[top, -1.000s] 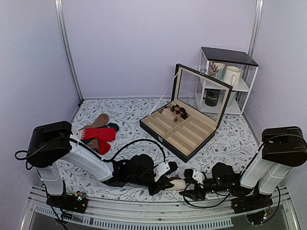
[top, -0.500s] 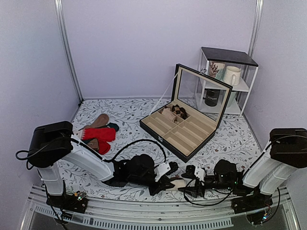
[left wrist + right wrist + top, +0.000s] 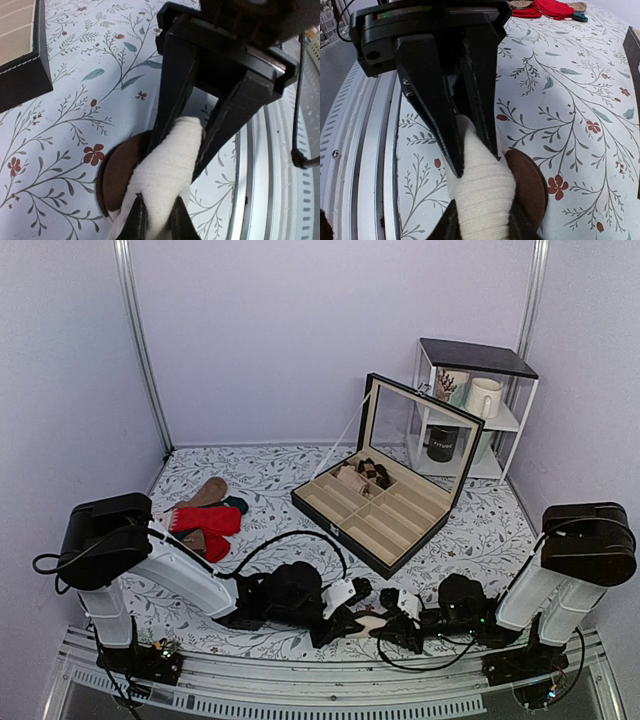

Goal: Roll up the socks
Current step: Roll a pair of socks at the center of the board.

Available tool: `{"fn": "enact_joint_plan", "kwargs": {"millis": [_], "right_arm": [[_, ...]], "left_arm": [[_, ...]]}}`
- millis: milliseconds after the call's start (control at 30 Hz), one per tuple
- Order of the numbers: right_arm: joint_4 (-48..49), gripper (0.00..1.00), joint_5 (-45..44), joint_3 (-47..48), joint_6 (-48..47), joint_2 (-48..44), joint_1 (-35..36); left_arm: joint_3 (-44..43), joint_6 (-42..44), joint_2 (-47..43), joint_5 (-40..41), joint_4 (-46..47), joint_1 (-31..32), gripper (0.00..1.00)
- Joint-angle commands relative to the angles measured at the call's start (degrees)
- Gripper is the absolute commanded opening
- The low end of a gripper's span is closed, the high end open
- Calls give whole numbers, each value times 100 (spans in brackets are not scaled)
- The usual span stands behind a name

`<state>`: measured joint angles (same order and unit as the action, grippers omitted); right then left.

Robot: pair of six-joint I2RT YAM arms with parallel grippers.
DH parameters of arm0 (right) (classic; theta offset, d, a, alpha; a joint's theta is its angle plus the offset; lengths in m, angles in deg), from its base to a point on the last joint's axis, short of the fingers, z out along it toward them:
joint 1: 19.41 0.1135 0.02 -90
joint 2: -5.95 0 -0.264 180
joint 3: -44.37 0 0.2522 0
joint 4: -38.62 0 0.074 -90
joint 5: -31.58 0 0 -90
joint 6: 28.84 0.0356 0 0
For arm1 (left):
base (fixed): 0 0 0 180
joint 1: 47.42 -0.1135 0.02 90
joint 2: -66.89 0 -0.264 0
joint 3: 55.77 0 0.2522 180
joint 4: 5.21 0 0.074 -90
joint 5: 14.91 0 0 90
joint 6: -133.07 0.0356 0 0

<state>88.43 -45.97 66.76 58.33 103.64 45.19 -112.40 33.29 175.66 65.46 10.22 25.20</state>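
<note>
Right gripper (image 3: 390, 621) moved leftward since second ago, jaws narrowed, now meeting left gripper (image 3: 352, 620) at near table edge.
Top view: socks (image 3: 372, 621) between both grippers, at 6 o'clock from open case (image 3: 385, 520); red socks (image 3: 208, 520) well apart at 10 o'clock.
Left wrist view: own fingers pinched on cream roll at 6 o'clock; right gripper's fingers press roll's sides from 12 o'clock; brown end on floral table (image 3: 75, 100) at 9 o'clock of roll.
Right wrist view: own fingers clamped on cream roll; brown end at 3 o'clock.
</note>
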Motion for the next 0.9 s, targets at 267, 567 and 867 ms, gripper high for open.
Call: {"fn": "enact_joint_plan", "kwargs": {"millis": [267, 567, 867], "right_arm": [[-1080, 14, 533, 212, 1467, 211, -114], [-1911, 14, 667, 304, 2633, 239, -147], [-2596, 14, 962, 493, 3132, 274, -154]], "left_arm": [[183, 362, -119, 1072, -2020, 68, 20], [728, 1244, -1012, 1486, -689, 183, 50], [1313, 2036, -1438, 1814, 752, 296, 55]]}}
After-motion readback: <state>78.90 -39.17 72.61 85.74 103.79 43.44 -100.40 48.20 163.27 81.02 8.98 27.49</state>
